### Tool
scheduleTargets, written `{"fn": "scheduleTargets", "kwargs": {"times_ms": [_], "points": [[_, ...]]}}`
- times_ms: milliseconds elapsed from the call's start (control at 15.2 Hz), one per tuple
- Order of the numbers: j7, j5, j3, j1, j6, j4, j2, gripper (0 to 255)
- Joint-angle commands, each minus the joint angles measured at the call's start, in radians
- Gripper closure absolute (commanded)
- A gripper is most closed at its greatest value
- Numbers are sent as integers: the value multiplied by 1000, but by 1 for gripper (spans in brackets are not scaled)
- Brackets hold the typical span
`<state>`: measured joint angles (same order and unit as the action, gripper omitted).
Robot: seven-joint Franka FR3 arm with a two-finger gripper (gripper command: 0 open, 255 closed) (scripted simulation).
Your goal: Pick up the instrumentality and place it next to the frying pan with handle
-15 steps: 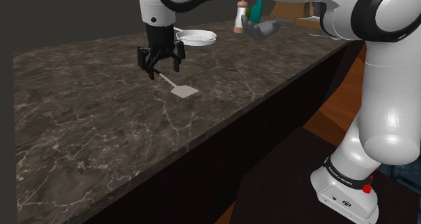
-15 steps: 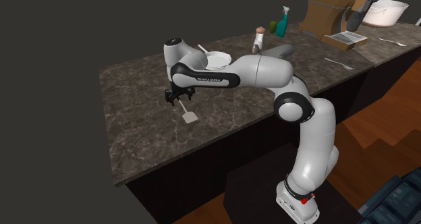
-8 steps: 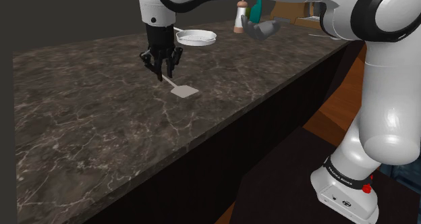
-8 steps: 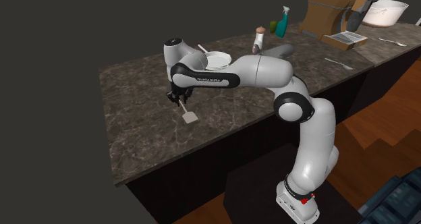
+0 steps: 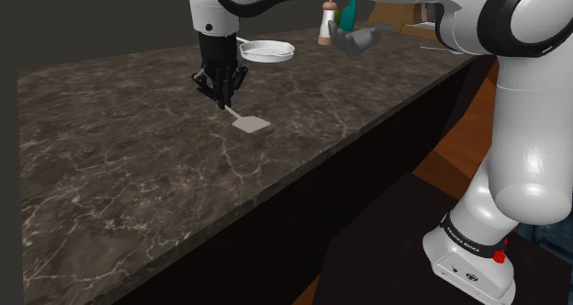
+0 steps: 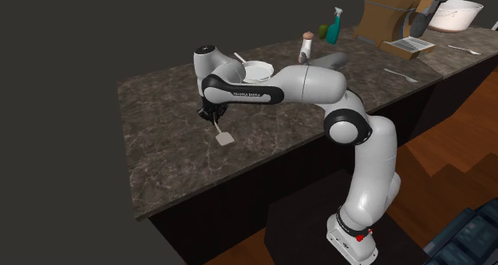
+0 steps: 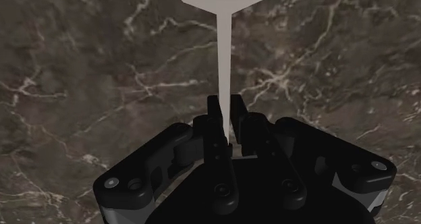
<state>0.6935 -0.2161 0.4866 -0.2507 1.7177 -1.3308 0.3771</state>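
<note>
Spatula (image 5: 249, 124): pale grey, flat blade lying on the surface. Its thin handle runs up from the blade into the jaws. It is not yet beside the pan.
Surface (image 5: 138, 165): dark marbled stone. The spatula sits toward its near half, with bare stone all around the blade.
Arm (image 6: 295, 84): white, reaching out over the surface, with the wrist pointing straight down above the handle's end.
Frying pan (image 5: 268, 50): white and shallow, on the surface just beyond the wrist in the shoulder view. It is near the spatula but not touching it.
Jaws: closed on the spatula's handle (image 7: 223, 54). In the wrist view the 2 black fingers (image 7: 214, 118) press the strip from both sides, near its free end.
Change, 1 s ago to now: the jaws stood wide apart astride the handle, had narrowed by 0.5 s ago, and now pinch it. The wrist has hardly shifted.
Change, spatula: none seen. The blade (image 6: 225, 139) lies where it lay, flat on the stone.
Meaning: the grasp looks made and the lift has not begun, so the pick-up is about half done.
Next, judged: a straight rise, then a short carry toward the pan.
Risk, judged: the grip is far from the blade, so the blade may droop or swing once it is off the stone.
</note>
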Motion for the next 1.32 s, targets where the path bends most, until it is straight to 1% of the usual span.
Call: {"fn": "scheduleTargets", "kwargs": {"times_ms": [0,396,726,990,1254], "points": [[-1,-1,0,-3,-15,17,2,255],[-5,-10,1,-23,-108,132,25,255],[-8,-25,-1,-48,-195,252,58,255],[-11,-44,-4,-78,-276,373,98,255],[-18,-72,-12,-125,-373,534,161,255]]}}
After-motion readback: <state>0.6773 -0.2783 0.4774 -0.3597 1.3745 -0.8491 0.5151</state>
